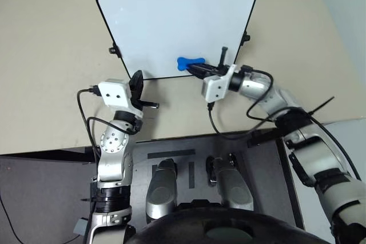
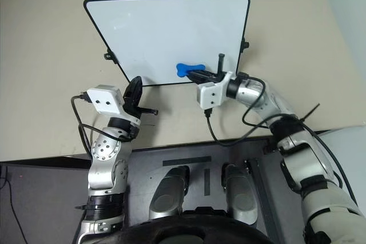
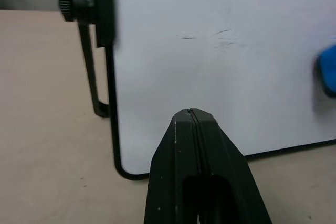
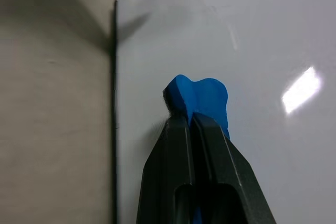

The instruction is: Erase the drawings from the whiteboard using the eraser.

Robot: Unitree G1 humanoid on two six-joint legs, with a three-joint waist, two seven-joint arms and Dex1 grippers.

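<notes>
Near the lower edge of the whiteboard [image 1: 171, 27], right gripper [image 1: 191, 68] pinching the eraser [image 1: 189, 63], apparently touching the board, left gripper [image 3: 192, 116] pressed together, empty, just below the frame.

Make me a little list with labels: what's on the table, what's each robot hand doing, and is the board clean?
board: whiteboard propped on the tan table
right hand: shut on the blue eraser, at the board's lower edge
left hand: shut, holding nothing, near the board's lower left corner
red drawing: none visible
leftover marks: faint grey smudges on the board
</notes>
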